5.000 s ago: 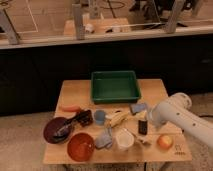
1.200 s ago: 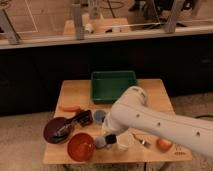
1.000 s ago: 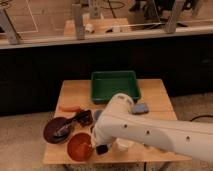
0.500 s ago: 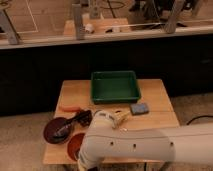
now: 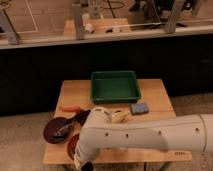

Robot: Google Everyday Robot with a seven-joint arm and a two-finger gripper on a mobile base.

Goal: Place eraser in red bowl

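1. The robot's white arm [image 5: 150, 137] sweeps across the front of the wooden desk [image 5: 75, 92] and hides most of its near half.
2. A green tray [image 5: 115, 86] sits at the back centre of the desk.
3. A dark maroon dish [image 5: 56, 130] with a black utensil lies at the front left corner.
4. The red bowl [image 5: 71, 146] shows only as a sliver just beside the arm's lower end, next to the maroon dish.
5. A blue-grey sponge [image 5: 139, 108] rests right of centre, near the tray.
6. The end effector [image 5: 81, 162] seems to be at the bottom edge over the bowl; I cannot tell its state.
7. The eraser is hidden.
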